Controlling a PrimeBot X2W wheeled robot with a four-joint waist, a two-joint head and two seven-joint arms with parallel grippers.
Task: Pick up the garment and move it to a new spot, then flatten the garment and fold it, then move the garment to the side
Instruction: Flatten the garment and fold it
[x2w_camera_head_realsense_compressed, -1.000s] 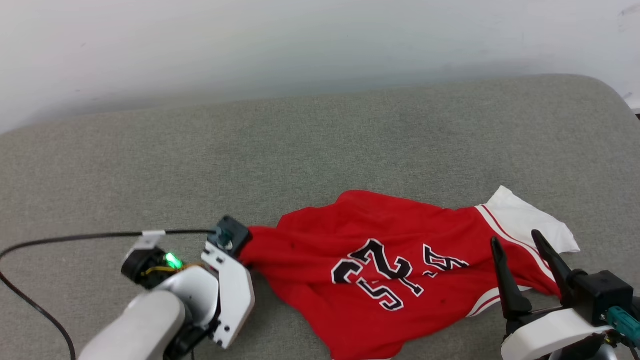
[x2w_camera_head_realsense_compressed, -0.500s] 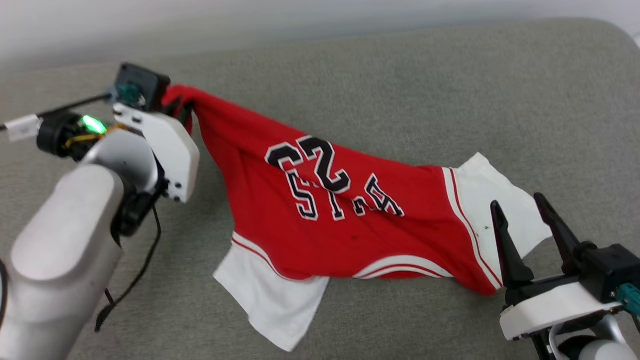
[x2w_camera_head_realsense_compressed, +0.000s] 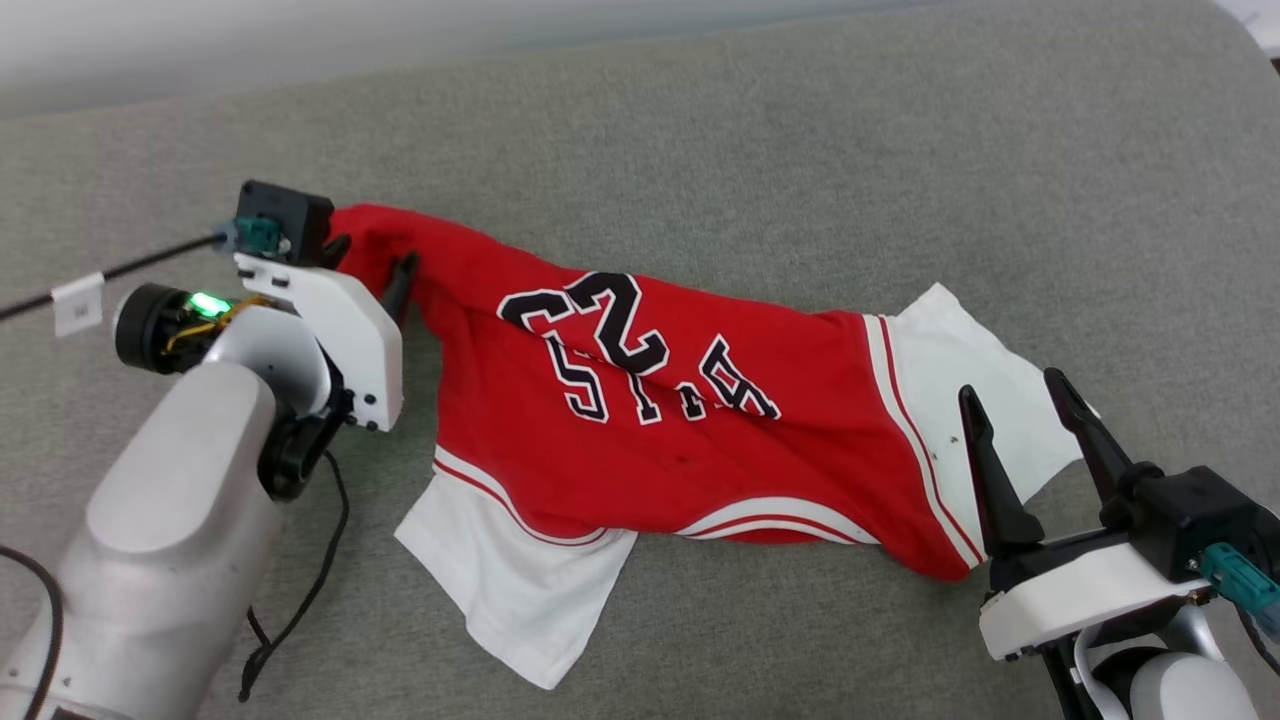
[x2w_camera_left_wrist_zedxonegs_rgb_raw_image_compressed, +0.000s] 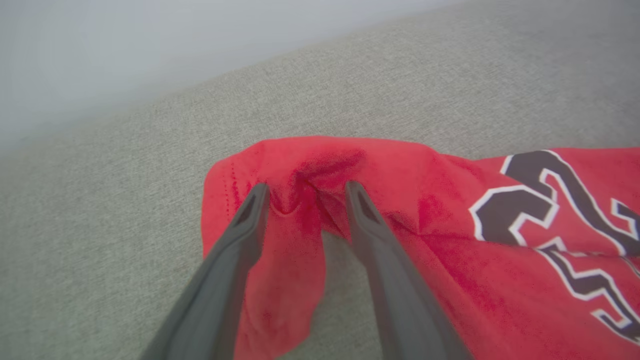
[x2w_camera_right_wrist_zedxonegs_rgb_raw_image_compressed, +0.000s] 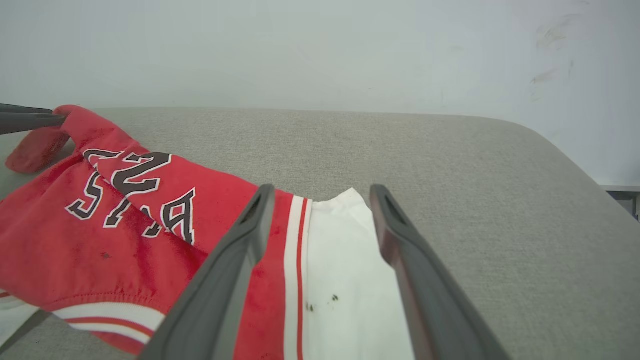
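The garment, a red jersey with white sleeves and black "23" print, lies stretched across the grey cushion, partly rumpled. My left gripper is at its far left corner. In the left wrist view the left gripper stands open, its fingers apart on either side of a bunched red fold of the garment. My right gripper is open at the near right, hovering over the white sleeve. The right wrist view shows the right gripper with fingers spread above the striped trim and sleeve of the garment.
The grey cushioned surface stretches back to a pale wall and rounds off at the right. A black cable hangs from my left arm and trails on the cushion.
My left gripper pulled the garment's corner to the far left, spreading the shirt out, then opened its fingers. The head camera tilted down. The right gripper stayed open.
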